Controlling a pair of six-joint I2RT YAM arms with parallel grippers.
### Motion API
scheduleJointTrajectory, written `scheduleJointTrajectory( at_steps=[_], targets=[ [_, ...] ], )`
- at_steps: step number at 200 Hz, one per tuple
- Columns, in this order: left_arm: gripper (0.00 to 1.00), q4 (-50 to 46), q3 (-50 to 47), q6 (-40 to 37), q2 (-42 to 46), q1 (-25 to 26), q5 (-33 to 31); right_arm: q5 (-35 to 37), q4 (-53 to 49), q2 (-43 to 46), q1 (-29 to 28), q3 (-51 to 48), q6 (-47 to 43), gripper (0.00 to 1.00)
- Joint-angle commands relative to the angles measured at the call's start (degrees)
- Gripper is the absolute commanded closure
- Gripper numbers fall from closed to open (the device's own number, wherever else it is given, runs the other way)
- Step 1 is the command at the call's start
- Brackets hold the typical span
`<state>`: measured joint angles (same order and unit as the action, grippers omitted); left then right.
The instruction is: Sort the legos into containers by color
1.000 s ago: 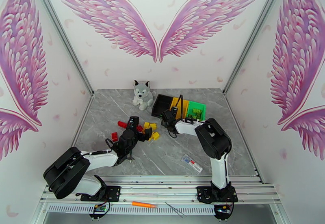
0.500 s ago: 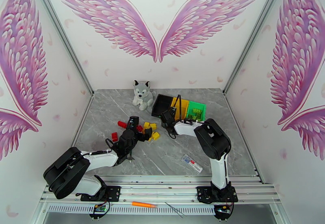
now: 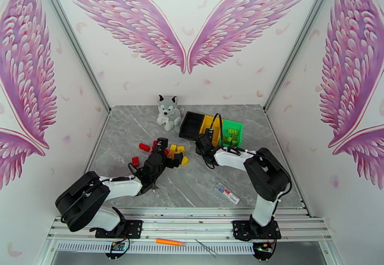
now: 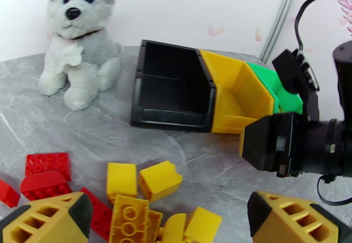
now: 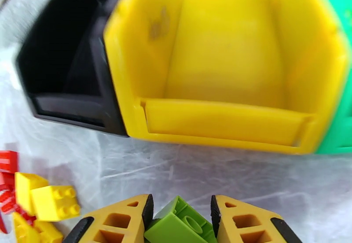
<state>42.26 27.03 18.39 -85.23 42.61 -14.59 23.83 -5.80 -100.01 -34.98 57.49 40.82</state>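
Red legos (image 4: 46,173) lie at the left of the loose pile on the bench (image 3: 192,184). Yellow legos (image 4: 145,186) are heaped just right of them, touching.

Left gripper (image 4: 169,206) hangs low over this pile. Its jaws are spread wide, one to each side of the yellow legos, and hold nothing.

Husky (image 4: 77,41) sits upright behind the pile, near the back wall.

Right of the husky, three bins stand side by side and touching: black bin (image 4: 171,118), yellow bin (image 5: 220,125), green bin (image 3: 232,131). Their open fronts face the arms.

Right gripper (image 5: 180,208) is just in front of the yellow bin's lip. Its jaws are narrow and clamped on one green lego (image 5: 178,226), hollow underside up, above the bench.
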Motion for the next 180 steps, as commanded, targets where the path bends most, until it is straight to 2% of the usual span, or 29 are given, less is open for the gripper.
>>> scheduleJointTrajectory(
  at_steps=[1,46,85,103,128,157,180],
  targets=[
    [0.01,-0.6,3.4,-2.1,-2.2,2.0,0.4,2.6,-2.2,5.9,3.1,-2.5,-2.5,0.64],
    [0.01,-1.6,8.1,-4.3,-6.3,6.3,-0.4,-0.6,-3.7,13.3,14.1,-5.2,-4.3,0.61],
    [0.01,-2.0,9.5,-5.0,-7.4,7.0,-1.2,-3.2,-6.8,11.0,20.7,0.1,-6.6,0.60],
    [0.01,-2.0,9.4,-5.3,-7.4,7.0,-1.8,-3.4,-8.7,8.7,21.8,3.4,-7.1,0.55],
    [0.01,-2.2,9.1,-5.5,-6.9,6.6,-2.3,-3.7,-9.9,7.2,22.3,6.0,-7.7,0.42],
    [0.01,-2.2,8.0,-5.1,-5.8,5.7,-2.9,-5.3,-10.2,7.9,22.1,6.6,-7.7,0.35],
    [0.01,-1.9,6.5,-4.2,-4.5,4.4,-3.1,-6.7,-8.1,9.7,19.7,4.5,-8.9,0.29]
  ],
)
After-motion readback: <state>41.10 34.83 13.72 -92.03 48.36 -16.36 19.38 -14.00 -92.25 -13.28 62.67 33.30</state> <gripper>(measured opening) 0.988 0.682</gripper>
